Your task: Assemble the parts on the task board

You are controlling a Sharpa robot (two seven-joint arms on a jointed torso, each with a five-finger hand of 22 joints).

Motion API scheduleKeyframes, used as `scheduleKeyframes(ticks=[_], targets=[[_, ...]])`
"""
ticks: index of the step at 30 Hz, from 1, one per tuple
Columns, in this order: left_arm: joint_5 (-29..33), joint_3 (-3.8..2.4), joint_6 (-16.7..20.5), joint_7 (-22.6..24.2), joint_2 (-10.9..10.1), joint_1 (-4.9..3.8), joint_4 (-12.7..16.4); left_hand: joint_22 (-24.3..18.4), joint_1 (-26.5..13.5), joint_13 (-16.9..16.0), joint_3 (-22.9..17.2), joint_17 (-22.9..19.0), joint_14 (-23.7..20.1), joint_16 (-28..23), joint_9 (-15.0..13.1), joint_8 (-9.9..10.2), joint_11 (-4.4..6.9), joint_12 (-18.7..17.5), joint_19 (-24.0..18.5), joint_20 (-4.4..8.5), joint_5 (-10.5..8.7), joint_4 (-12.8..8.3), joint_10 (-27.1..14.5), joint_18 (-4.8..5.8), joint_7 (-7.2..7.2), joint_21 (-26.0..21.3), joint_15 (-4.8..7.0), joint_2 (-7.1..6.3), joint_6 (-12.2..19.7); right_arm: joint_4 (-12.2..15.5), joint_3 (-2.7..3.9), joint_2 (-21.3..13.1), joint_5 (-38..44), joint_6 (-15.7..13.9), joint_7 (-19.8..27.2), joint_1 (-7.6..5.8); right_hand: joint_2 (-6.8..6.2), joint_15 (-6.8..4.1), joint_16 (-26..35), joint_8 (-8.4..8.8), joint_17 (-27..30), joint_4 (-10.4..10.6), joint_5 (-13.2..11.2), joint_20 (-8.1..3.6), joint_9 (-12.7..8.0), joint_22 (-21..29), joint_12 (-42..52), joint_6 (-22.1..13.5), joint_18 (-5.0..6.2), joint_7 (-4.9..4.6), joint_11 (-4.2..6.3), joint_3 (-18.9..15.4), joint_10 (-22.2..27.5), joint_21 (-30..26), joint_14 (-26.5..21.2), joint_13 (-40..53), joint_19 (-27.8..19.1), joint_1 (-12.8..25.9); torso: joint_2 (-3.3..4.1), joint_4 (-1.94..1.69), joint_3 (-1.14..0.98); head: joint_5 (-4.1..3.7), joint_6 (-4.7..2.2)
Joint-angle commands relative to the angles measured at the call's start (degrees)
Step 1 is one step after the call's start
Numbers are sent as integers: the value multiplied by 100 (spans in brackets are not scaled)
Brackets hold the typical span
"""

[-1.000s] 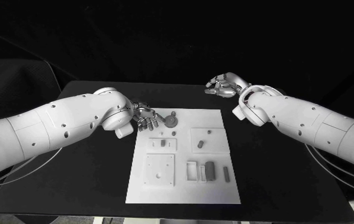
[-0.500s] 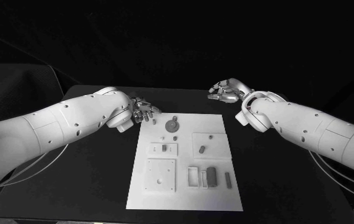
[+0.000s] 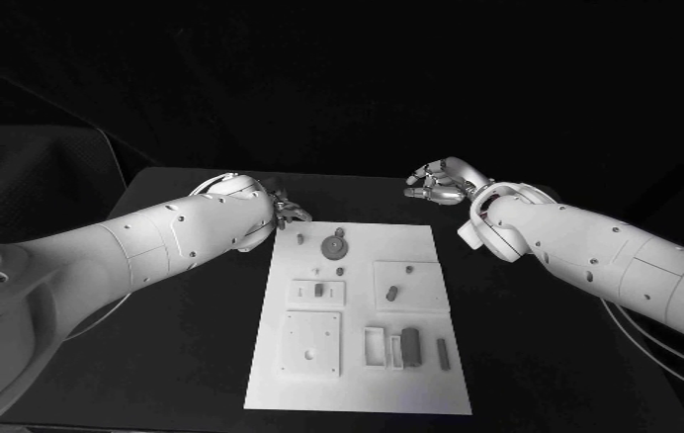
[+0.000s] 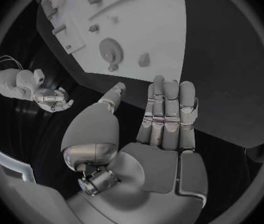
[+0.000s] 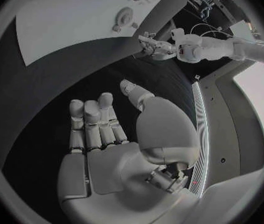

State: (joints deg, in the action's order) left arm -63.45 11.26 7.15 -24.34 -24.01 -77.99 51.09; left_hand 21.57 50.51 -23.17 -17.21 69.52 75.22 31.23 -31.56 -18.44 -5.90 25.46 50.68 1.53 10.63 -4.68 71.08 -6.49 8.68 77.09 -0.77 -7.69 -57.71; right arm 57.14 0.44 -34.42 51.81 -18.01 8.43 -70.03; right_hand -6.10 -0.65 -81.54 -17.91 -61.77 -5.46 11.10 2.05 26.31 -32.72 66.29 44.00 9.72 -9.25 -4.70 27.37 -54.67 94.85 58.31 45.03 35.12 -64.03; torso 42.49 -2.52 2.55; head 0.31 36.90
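My left hand (image 4: 163,129) holds nothing: its fingers (image 4: 168,109) lie straight and side by side, the thumb a little apart, the whole hand down on the black table (image 3: 171,285) just off the far left corner of the task board (image 3: 364,393). From the head camera this hand (image 3: 286,211) is mostly hidden behind my own forearm. My right hand (image 3: 439,181) hangs over bare table beyond the board's far right corner, well apart from the board; its fingers (image 5: 88,122) are also stretched out together with the thumb set off to one side, and it too grips nothing. Nothing stands between either hand and the board. The board itself lies in the middle of the table with its long axis running away from me. Nearest my left hand, at the far end, sits a round gear (image 3: 334,245) lying flat, with a small block (image 3: 300,238) just beside it on the left. Behind these, toward me, come two raised oblong plates side by side, the right one (image 3: 405,285) carrying a short oblong part (image 3: 390,295) that points along the board. At the near end a larger square plate (image 3: 309,342) lies on the left, and on the right two open boxes, a thick cylinder and a narrow bar (image 3: 410,346), all lying lengthwise along the board's long axis.
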Motion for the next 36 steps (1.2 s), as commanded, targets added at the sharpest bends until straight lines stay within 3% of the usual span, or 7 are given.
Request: scheduleKeyframes(ticks=[1,9,15,36], targets=[[-308,4,-75,-11,51,29,-62,11,92,-12,-6,6,70,21,-29,-66,29,25,61,23,-6,-43,-1,-111,-33,12,10,71,-89,7,1,3,5,63,34,3,-12,-3,31,-14,5,36,-29,-10,-5,8,-2,-3,-63,-51,-8,1,23,110,-49,-4,-29,67,-6,-1,2,5,2],[-224,6,-256,-29,111,55,-226,47,121,-62,-30,41,233,128,-97,-205,76,158,211,47,-7,-21,147,-135,-86,105,68,134,-398,16,1,6,5,64,32,7,-12,-3,31,-14,5,37,-29,-10,-5,9,-1,-3,-63,-51,-8,1,23,110,-48,-5,-29,70,-12,-15,4,6,10],[-13,7,-341,-6,144,74,-253,50,116,-65,-30,44,244,135,-100,-210,80,167,222,48,-7,-16,157,-137,-88,112,72,138,-411,24,1,21,5,65,33,13,-12,-3,31,-14,6,38,-29,-10,-5,9,-1,-3,-63,-51,-8,1,23,111,-48,-5,-29,72,-12,-13,1,12,7],[-14,13,-377,51,299,265,-449,53,117,-68,-35,47,255,145,-102,-214,84,176,236,52,-6,-11,167,-140,-91,121,78,152,-426,53,1,47,5,72,40,20,-11,-3,30,-15,7,39,-29,-10,-6,10,0,-4,-63,-51,-8,2,23,111,-48,-7,-29,77,-9,-9,-1,-13,37]])
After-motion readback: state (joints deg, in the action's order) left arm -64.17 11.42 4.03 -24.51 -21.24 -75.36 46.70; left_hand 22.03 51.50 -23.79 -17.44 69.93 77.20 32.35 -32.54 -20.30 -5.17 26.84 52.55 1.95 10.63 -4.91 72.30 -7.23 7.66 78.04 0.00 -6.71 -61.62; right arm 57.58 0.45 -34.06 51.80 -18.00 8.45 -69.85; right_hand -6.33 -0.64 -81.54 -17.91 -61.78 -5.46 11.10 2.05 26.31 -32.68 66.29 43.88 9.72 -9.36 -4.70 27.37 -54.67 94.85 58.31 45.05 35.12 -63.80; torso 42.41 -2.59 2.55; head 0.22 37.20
